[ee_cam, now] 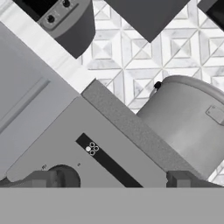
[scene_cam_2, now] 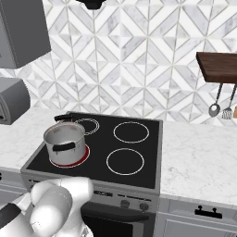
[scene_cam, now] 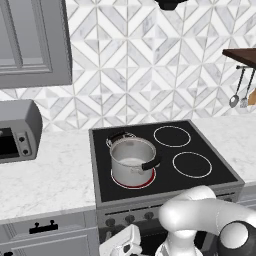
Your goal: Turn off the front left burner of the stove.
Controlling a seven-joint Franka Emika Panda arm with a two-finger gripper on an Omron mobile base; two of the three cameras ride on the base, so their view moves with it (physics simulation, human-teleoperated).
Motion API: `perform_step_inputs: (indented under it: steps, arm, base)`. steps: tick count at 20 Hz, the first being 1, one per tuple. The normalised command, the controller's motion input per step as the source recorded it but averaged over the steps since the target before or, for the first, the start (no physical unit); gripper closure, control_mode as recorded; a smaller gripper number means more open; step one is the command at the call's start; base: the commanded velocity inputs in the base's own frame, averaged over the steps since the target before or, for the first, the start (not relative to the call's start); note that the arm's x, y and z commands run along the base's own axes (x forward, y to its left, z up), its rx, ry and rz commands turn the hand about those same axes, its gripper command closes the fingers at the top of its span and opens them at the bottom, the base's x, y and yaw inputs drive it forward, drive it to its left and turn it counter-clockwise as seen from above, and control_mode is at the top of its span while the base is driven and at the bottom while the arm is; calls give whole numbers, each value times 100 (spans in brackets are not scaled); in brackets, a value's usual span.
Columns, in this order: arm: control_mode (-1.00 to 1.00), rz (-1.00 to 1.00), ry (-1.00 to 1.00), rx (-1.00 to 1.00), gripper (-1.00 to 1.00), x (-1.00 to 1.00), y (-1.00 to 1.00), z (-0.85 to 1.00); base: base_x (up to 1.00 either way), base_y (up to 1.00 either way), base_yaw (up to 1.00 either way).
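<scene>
The stove (scene_cam: pixel 162 150) sits in the middle of the marble counter (scene_cam: pixel 50 170), and the front left burner (scene_cam: pixel 134 181) is the one glowing red under the steel pot (scene_cam: pixel 132 159), nearest the toaster oven (scene_cam: pixel 17 131) side, so it's clearly still on. The arm (scene_cam: pixel 200 215) is tucked way down in front of the grey front panel (scene_cam: pixel 150 212), and that's where I'd worry first: it's close to the oven front and the drawer (scene_cam: pixel 45 227) beside it, so a sloppy swing could bump the cabinetry or shove the hand into the panel instead of lining up on a knob. Next issue is picking the wrong knob. There's a row of small dark ones (scene_cam: pixel 129 218) and from the base views they all look the same; grab a neighbour and you'd light another burner while this one keeps cooking. In the hand view the panel is rolled diagonal, with a little burner diagram (ee_cam: pixel 92 148) on a black strip and one knob (ee_cam: pixel 63 176) right at the bottom left by a fingertip (ee_cam: pixel 41 179). The gripper (ee_cam: pixel 111 180) looks spread apart with nothing held, one tip at each side. Since the knob sits off to one side and not between the tips, closing now would probably pinch air or clip its edge and slip off while turning.
</scene>
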Motion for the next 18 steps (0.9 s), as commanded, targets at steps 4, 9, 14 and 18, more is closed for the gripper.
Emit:
perform_step_inputs:
  steps: [4,9,14,18]
  arm:
    - [-100,0,0,0,-100,2,0,-5]
    - [-100,0,0,0,-100,7,0,-2]
    - [-100,0,0,0,-100,6,0,0]
    - [-100,0,0,0,-100,7,0,0]
  base:
    - [0,0,0]
    - [0,0,0]
    - [0,0,0]
    - [0,0,0]
